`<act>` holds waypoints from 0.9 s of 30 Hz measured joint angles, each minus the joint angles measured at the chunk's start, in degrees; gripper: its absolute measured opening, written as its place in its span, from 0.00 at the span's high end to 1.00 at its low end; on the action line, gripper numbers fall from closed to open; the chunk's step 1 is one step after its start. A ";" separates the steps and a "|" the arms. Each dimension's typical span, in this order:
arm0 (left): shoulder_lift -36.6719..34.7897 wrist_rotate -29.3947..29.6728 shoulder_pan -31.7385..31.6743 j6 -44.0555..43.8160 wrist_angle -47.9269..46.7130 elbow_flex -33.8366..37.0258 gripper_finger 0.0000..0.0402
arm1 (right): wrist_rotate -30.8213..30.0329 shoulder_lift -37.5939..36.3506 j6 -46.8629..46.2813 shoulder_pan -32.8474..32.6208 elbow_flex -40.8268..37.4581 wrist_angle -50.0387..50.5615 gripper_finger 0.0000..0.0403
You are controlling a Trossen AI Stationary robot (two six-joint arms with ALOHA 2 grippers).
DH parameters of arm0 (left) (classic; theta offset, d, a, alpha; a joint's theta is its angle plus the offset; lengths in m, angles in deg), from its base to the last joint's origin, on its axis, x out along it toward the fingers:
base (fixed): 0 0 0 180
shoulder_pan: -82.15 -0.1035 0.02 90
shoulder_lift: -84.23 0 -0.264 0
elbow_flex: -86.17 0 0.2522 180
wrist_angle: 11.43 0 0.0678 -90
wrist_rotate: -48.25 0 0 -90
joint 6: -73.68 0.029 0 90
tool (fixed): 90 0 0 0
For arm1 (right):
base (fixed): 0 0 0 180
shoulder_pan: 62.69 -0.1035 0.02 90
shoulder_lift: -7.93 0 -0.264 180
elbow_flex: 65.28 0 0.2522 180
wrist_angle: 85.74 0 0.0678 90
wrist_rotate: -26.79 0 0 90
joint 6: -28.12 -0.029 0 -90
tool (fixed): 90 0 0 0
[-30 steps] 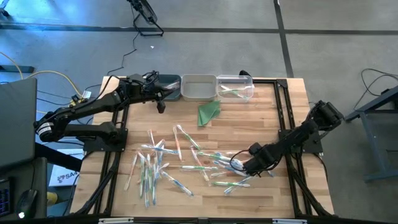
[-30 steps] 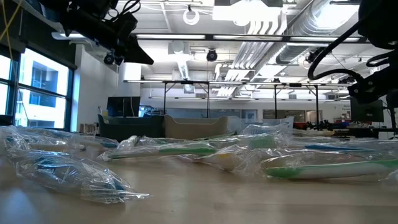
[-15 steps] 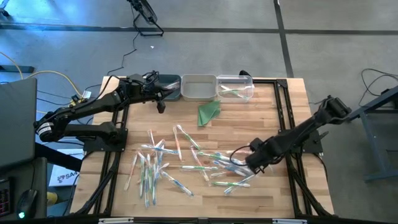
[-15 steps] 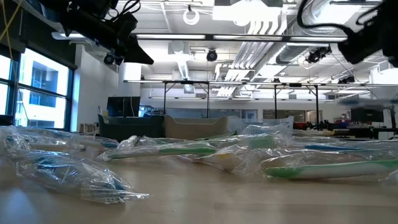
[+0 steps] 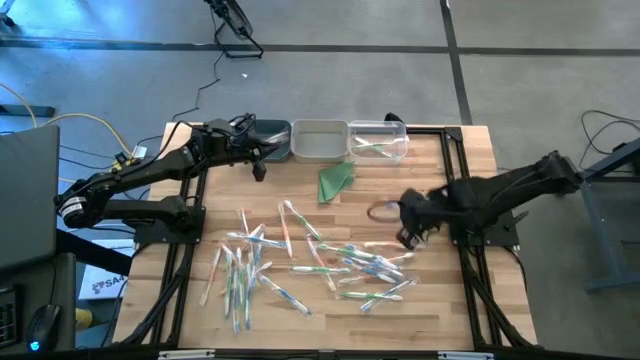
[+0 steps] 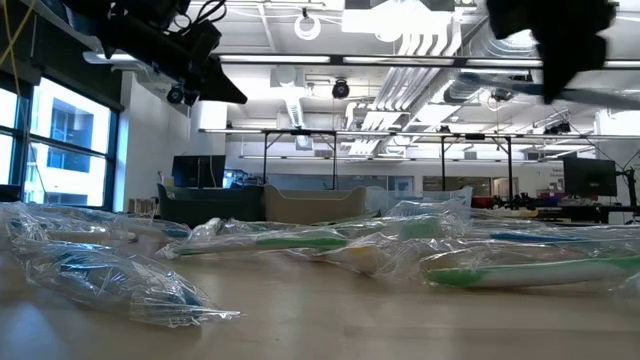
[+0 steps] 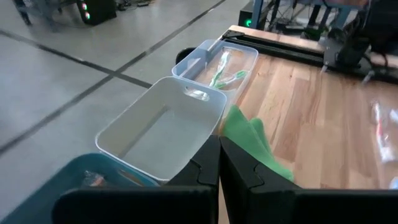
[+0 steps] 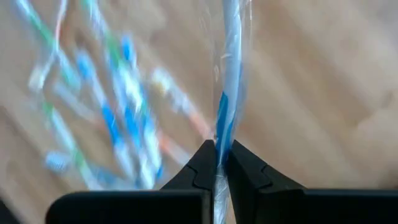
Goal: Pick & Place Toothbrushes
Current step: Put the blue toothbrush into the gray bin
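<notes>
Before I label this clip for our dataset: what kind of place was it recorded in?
Most likely an open-plan lab or industrial workspace, not a home. The low view shows exposed ceiling ducts and desks with monitors behind; the high view shows a wooden table on a bare concrete floor marked with lines.

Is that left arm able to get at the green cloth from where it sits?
Probably yes. The left tool, shut and empty, hovers by the white bin, and the green cloth lies just ahead with nothing between them.

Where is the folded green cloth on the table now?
In the high view, the green cloth lies near the table's far edge, just in front of the grey bin, behind the scattered toothbrushes.
</notes>
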 joint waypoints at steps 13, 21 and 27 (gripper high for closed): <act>2.20 1.05 -0.02 -0.22 1.18 -0.02 1.00 | 7.24 2.95 40.06 22.37 -0.02 -35.18 0.96; 6.46 2.03 -0.07 3.57 5.42 0.02 1.00 | 15.38 9.74 54.57 33.65 -0.02 -49.65 0.96; 9.56 2.12 -0.07 4.61 12.32 0.02 1.00 | 23.23 17.25 56.15 41.24 -0.02 -57.35 0.96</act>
